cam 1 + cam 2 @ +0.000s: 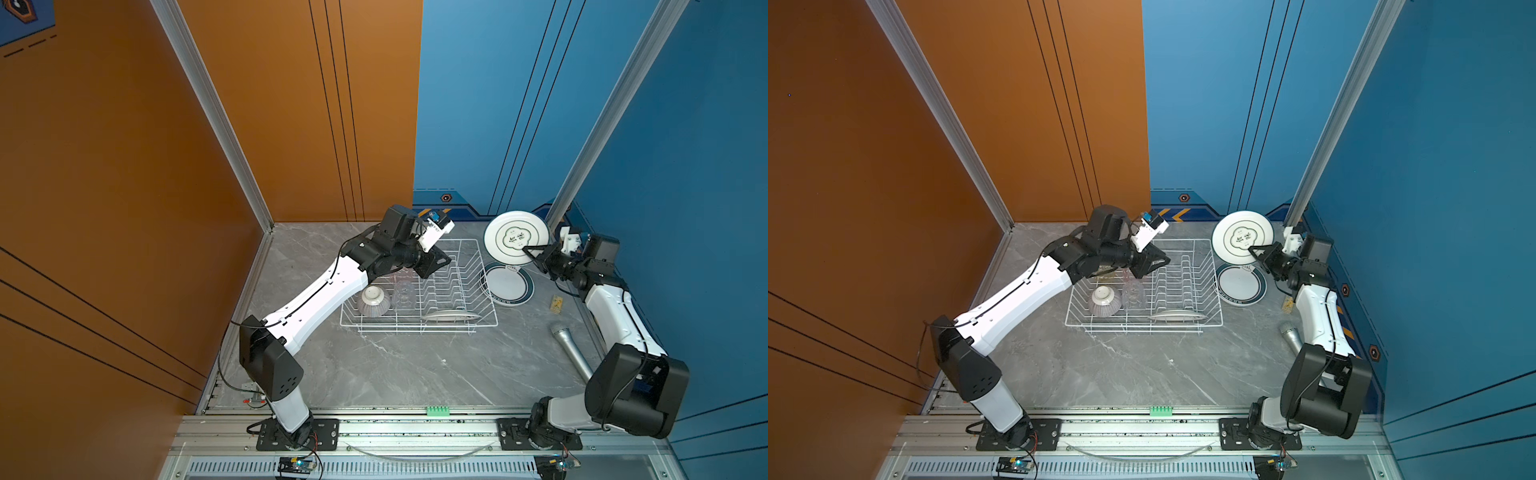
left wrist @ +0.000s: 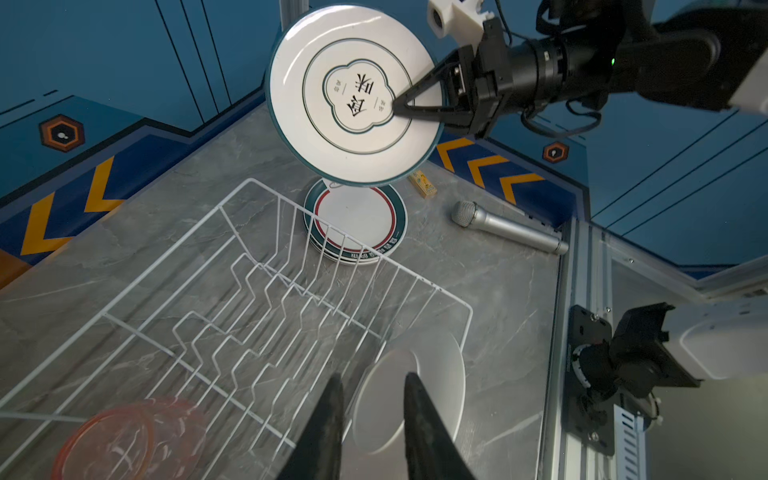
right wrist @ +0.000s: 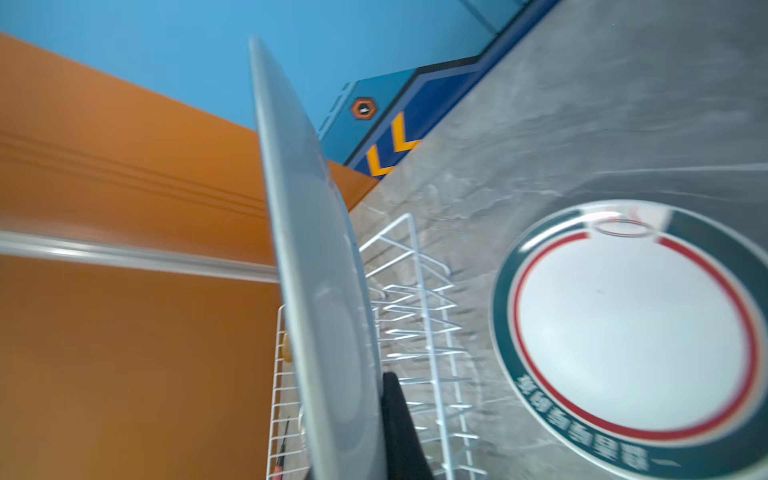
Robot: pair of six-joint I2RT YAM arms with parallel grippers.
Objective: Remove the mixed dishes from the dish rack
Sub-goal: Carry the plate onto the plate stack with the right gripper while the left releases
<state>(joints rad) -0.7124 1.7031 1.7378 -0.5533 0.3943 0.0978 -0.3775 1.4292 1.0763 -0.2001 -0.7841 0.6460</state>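
Tilted plate (image 1: 505, 230), clamped in right gripper (image 1: 525, 249) above stack (image 1: 509, 286) at three o'clock of rack (image 1: 482, 291), could slip and chip both; left gripper (image 2: 374, 376) parted, empty.

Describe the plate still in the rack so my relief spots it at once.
Find the white wire dish rack; at its near right corner a white plate stands almost on edge. It is the only plate inside: the right gripper holds a second plate aloft, and the plate stack lies on the table outside.
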